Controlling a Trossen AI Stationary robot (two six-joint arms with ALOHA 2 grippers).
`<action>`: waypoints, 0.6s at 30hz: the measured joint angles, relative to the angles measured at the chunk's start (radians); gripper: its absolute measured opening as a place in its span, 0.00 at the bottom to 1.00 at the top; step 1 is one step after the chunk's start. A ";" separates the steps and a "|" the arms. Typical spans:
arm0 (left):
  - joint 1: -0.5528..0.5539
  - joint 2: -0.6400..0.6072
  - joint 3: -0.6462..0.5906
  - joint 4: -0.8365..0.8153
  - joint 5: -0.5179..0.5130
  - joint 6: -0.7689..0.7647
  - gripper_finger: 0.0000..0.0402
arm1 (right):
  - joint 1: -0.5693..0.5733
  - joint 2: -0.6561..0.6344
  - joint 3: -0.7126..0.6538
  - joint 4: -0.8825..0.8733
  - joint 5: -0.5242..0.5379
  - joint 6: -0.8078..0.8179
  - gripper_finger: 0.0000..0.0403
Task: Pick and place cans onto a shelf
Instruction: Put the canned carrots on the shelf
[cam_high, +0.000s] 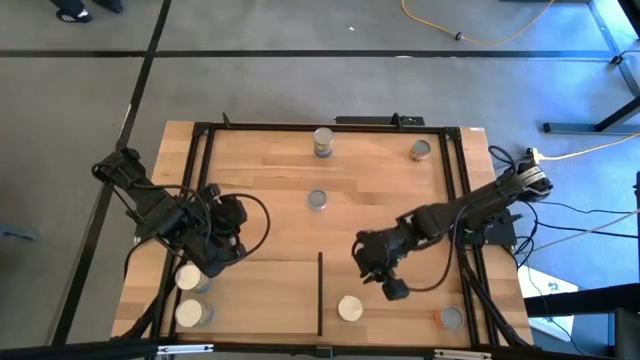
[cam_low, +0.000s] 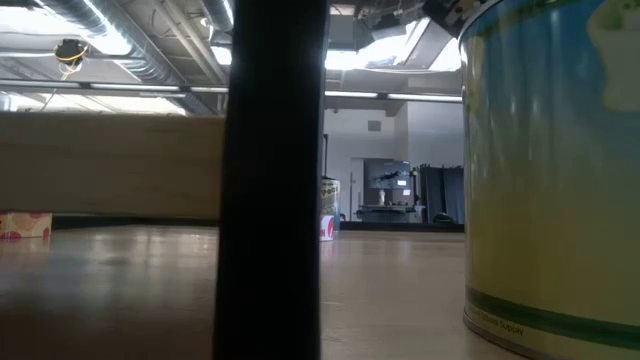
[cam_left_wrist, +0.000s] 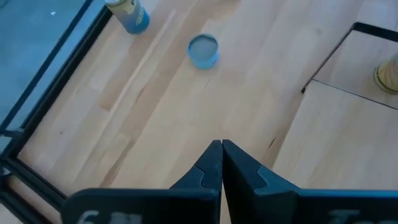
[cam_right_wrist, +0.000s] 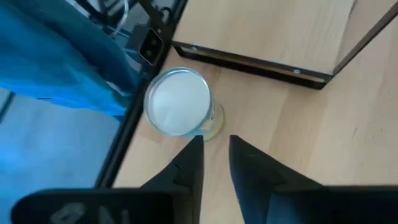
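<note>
Several cans stand on the table. Two pale-topped ones (cam_high: 190, 278) (cam_high: 193, 314) are on the light-wood shelf (cam_high: 260, 300), left of its black upright divider (cam_high: 320, 295). A cream-topped can (cam_high: 350, 308) (cam_right_wrist: 179, 101) stands just right of the divider, near the table's near edge. My right gripper (cam_high: 388, 290) (cam_right_wrist: 215, 144) is open just short of this can, with nothing between its fingers. My left gripper (cam_high: 215, 252) (cam_left_wrist: 221, 148) is shut and empty above the shelf's far left part. The low view shows one can (cam_low: 550, 170) close up beside the divider (cam_low: 272, 180). My right gripper slants down toward the table's near left. One fingertip shows close by the cream-topped can (cam_right_wrist: 211, 129), which stands upright on the table. How high the fingertips are against the can I cannot tell.
More cans stand at the far middle (cam_high: 323, 143), the far right (cam_high: 420, 150), the table's centre (cam_high: 317, 200) (cam_left_wrist: 203, 50) and the near right corner (cam_high: 452, 317). A black frame (cam_high: 200, 140) rims the table. Cables trail from both arms.
</note>
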 joint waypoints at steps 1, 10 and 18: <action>0.000 0.000 0.000 0.000 -0.005 0.001 0.00 | 0.009 0.010 0.000 0.004 0.027 0.007 0.19; 0.012 0.000 0.000 0.000 -0.010 0.058 0.00 | 0.024 0.109 0.027 0.010 0.049 0.328 0.19; 0.012 0.000 0.000 0.000 -0.009 0.078 0.00 | 0.054 0.212 0.107 0.015 0.011 0.351 0.19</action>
